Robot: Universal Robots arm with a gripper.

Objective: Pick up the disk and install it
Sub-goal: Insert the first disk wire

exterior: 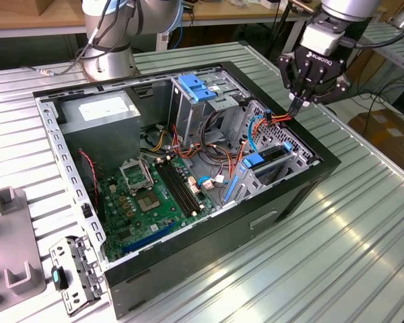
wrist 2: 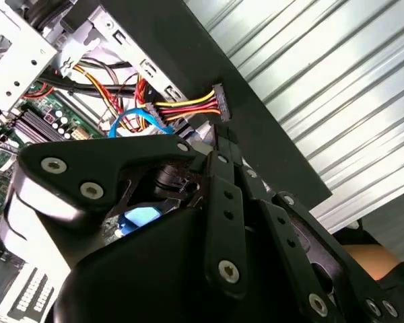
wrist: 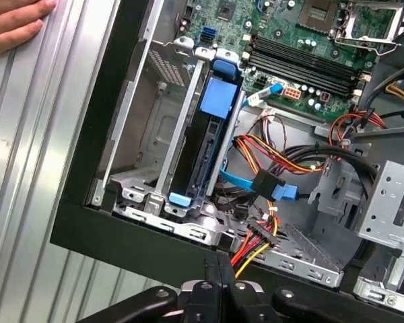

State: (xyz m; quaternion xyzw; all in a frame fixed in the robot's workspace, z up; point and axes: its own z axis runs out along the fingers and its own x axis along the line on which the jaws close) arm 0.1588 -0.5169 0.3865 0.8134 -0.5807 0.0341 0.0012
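The disk [wrist: 203, 145] stands on edge in the drive cage at the case's corner, black with a blue frame and blue tabs. In the exterior view the disk [exterior: 272, 155] sits in the cage at the case's right end. My gripper [exterior: 301, 103] hangs just above that cage, by the case's rim. Its fingers [wrist: 220, 270] are shut on nothing, beside the connector [wrist 2: 219, 101] of a red, yellow and black power cable [wrist: 252, 246]. This connector lies on the rim a short way off the disk's end.
The open computer case [exterior: 283, 195] lies on a ribbed metal table [exterior: 337, 256]. Inside are a motherboard [exterior: 155, 195], a grey power supply [exterior: 101, 108] and a blue bracket [exterior: 195, 87] atop another cage. A person's hand [wrist: 13, 23] rests on the table beside the case. Grey fixtures [exterior: 7, 229] stand at the exterior view's left.
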